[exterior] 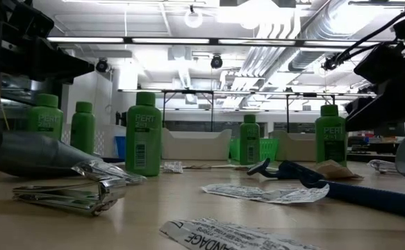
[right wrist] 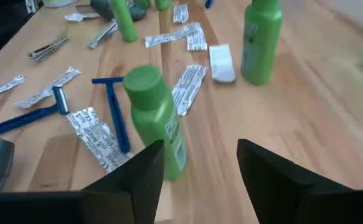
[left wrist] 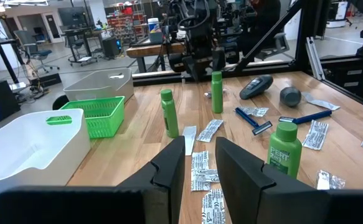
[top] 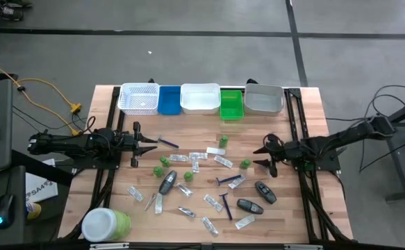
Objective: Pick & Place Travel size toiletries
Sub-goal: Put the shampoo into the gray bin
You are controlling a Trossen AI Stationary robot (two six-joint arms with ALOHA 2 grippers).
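The right pincer (top: 267, 155) hovers over the right side of the wooden surface (top: 299, 208) with its fingers (right wrist: 137, 180) parted and nothing between them. A small green bottle (right wrist: 156, 121) stands upright just ahead of it, near one finger, and beside that bottle lie a blue razor (right wrist: 113, 112) and a silvery sachet (right wrist: 94, 137).

The left pincer (top: 145, 146) waits over the left side of the surface, its fingers (left wrist: 172, 174) standing a little apart and gripping nothing.

Between the two arms the travel size toiletries are scattered over the middle and front of the surface: green bottles, flat sachets, dark grey oval pieces (top: 249, 205) and razors. Along the far edge stand a white basket (top: 139, 98), a blue tray (top: 169, 101), a white tray (top: 200, 98), a green basket (top: 231, 104) and a grey tray (top: 263, 99). A big white and green jar (top: 107, 225) stands at the front left corner.
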